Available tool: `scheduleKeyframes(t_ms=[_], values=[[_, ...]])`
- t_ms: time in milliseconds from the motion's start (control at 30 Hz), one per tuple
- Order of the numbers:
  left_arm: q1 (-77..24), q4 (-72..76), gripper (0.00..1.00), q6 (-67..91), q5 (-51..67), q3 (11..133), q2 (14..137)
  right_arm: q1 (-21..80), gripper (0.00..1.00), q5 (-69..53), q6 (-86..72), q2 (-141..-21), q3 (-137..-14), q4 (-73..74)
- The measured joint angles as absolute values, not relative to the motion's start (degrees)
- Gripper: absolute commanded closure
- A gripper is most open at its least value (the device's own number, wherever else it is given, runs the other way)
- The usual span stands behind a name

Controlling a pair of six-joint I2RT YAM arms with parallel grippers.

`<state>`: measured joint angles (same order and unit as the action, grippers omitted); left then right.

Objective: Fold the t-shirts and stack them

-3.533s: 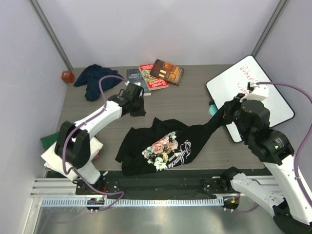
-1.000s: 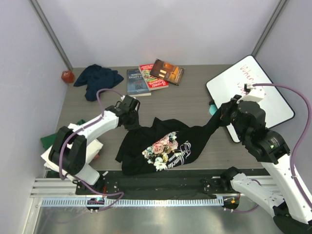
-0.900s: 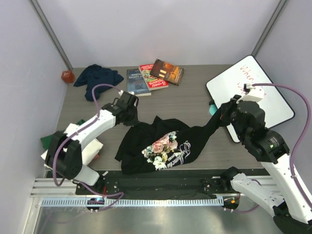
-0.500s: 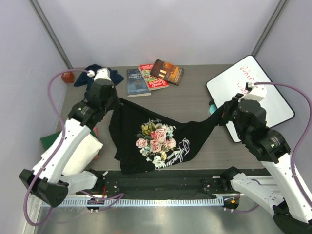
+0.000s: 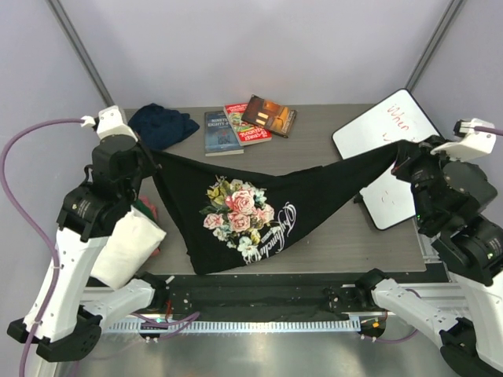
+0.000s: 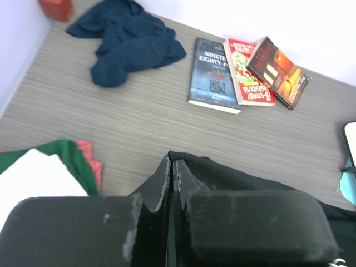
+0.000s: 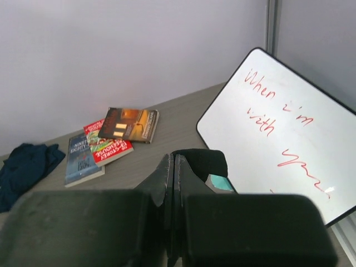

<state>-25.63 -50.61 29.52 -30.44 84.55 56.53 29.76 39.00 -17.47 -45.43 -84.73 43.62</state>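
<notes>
The left tool (image 5: 149,157), at nine o'clock, is clamped on a corner of the black t-shirt (image 5: 259,216), soft limp cloth stretched above the table (image 5: 314,133) to the right tool (image 5: 393,155), clamped on it at three. Corners likely grip best; the navy t-shirt (image 5: 161,126) at eleven, books (image 5: 247,119) at twelve and whiteboard (image 5: 401,126) at three border the open centre.

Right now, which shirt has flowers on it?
The big black t-shirt, with pink and white roses. The navy t-shirt and the folded white t-shirt are plain.
</notes>
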Motion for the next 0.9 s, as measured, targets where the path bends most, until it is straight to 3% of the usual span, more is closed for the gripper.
scheduleKeyframes(t_ms=[900], values=[[-25.4, -61.4, 1.00, 25.0, -42.7, 101.6, 49.3, 29.8, 0.99, 42.9, -8.5, -51.4, -104.7, 44.2]])
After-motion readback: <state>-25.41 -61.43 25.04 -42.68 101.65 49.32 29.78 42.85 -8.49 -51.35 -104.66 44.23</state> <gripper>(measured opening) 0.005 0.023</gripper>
